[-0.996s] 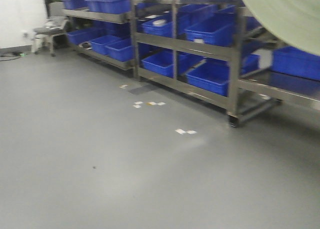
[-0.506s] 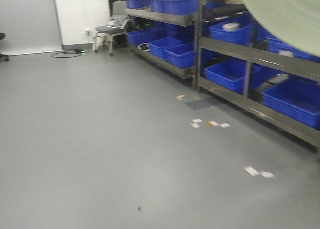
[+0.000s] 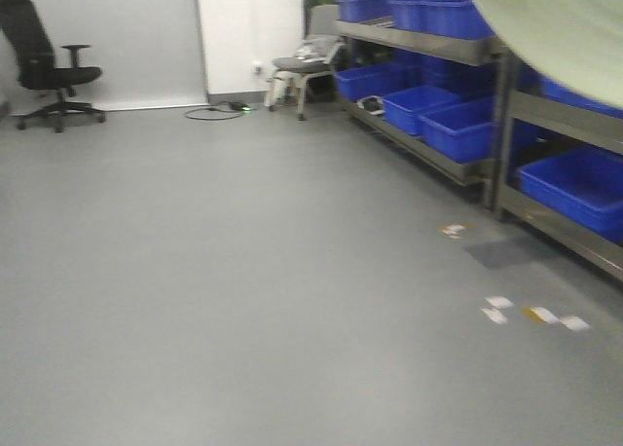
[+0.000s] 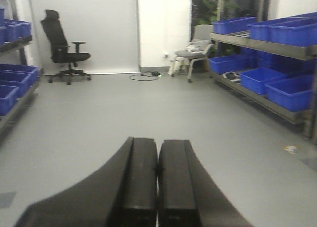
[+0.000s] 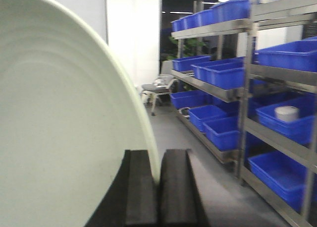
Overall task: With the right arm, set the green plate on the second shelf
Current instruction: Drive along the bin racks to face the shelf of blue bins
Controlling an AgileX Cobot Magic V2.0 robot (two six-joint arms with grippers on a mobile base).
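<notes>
A warehouse-like room with a grey floor (image 3: 243, 300) is shown from three cameras on a two-armed robot. The green plate (image 5: 64, 128) is held off the ground by the right gripper (image 5: 159, 160), whose two black fingers are clenched on the plate's rim. From that grip the pale, plain disc rises up and to the left, filling the left half of the right wrist view. In the front view the same plate is seen blurred in the upper right corner, in front of the metal shelving racks (image 3: 492, 52) and resting on none of their shelves. The right gripper is pointed forward along the aisle beside the racks. The left gripper (image 4: 158, 147) is held low and level over the floor, aimed at the far white wall (image 4: 99, 28), its fingers pressed together with nothing between them. Blue plastic bins (image 3: 458, 125) are lined along the rack shelves, and a small white round object (image 5: 286, 113) is seen in one bin. A black office chair (image 3: 44, 61) and a grey chair (image 3: 302, 71) stand at the far edge of the floor, by the wall. Small white and orange markers (image 3: 535, 315) are stuck on the floor near the rack; any print on them is too small to read.
</notes>
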